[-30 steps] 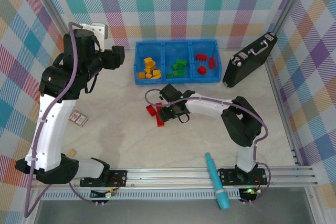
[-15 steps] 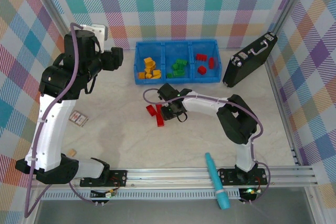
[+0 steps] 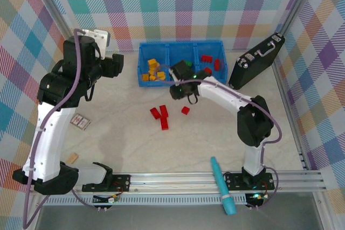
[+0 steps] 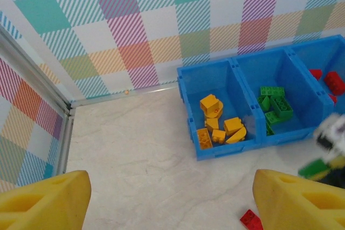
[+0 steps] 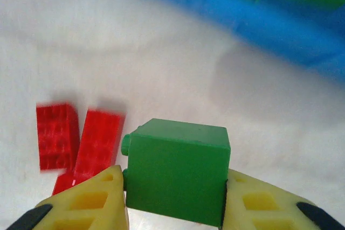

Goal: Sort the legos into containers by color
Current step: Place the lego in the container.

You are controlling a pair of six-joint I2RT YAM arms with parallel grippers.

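Right jaws clamp a green lego brick (image 5: 177, 172); red lego bricks (image 5: 99, 144) lie on the tabletop (image 5: 161, 52) left of them, the blue tray (image 5: 269, 25) ahead. Left jaws spread wide, holding nothing.

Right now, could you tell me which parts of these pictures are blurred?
Right wrist: the green brick in the right gripper is sharp, the blue tray and red bricks behind it smeared. Left wrist: tray and yellow bricks crisp, the right gripper at the right edge blurred. Top external: sharp except for the blurred right gripper and its cable loop.
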